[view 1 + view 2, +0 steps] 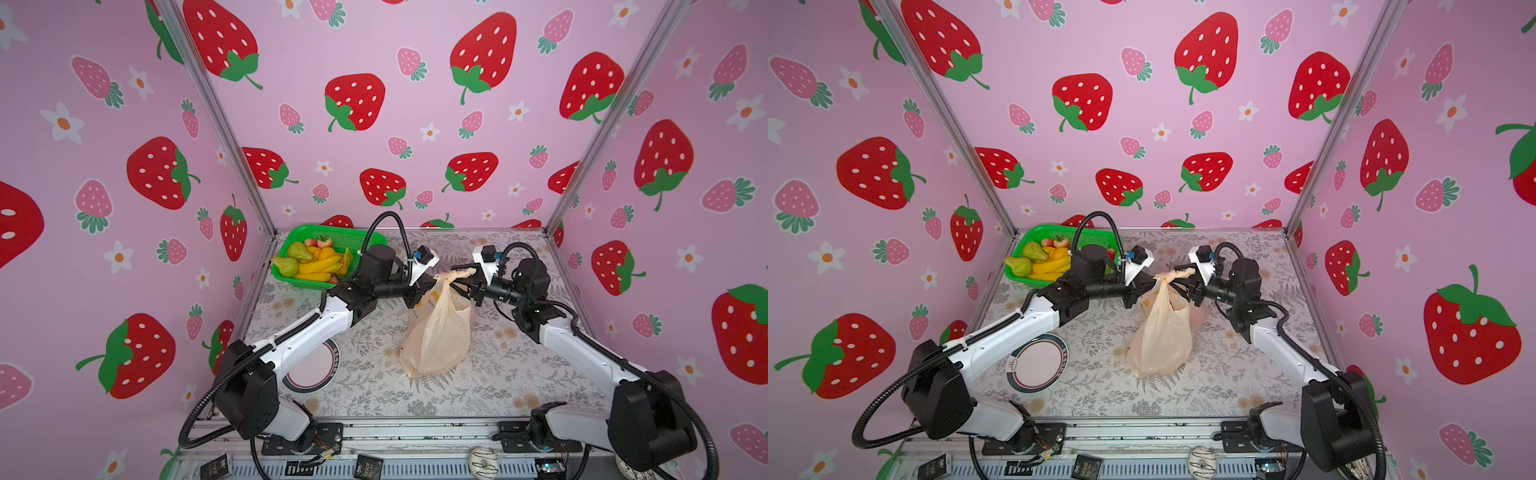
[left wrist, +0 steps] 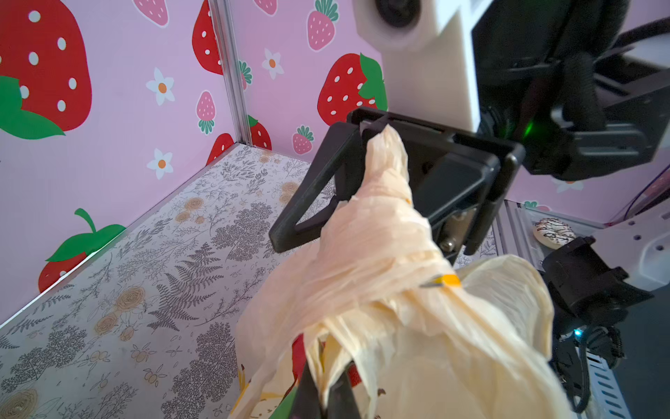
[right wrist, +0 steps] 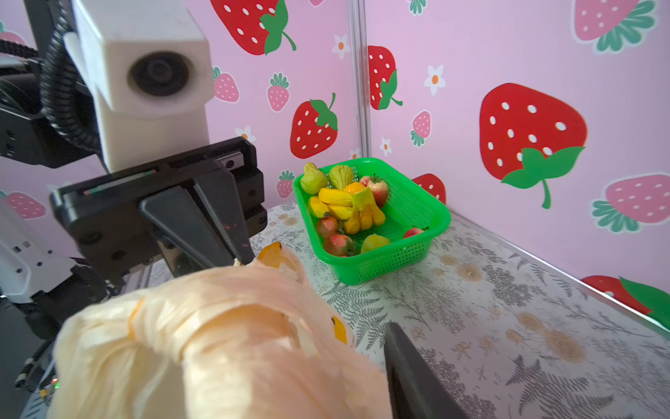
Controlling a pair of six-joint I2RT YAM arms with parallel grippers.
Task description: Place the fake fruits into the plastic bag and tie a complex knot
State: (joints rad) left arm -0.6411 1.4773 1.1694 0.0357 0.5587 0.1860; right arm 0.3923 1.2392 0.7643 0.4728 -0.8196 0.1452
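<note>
Tabletop: grey fern-print | walls: pink strawberry-print | plastic bag: mid-table

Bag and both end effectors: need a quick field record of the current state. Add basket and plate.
bag: peach plastic, held up by its top, bottom seems to rest on the table
knot: handles bunched and tied, one tail pointing toward the right arm
left end effector: shut on the bag beside the knot
right end effector: open, tail between its jaws, unclamped
basket: green, back left corner, holds fruits
plate: front left, by the left arm
</note>
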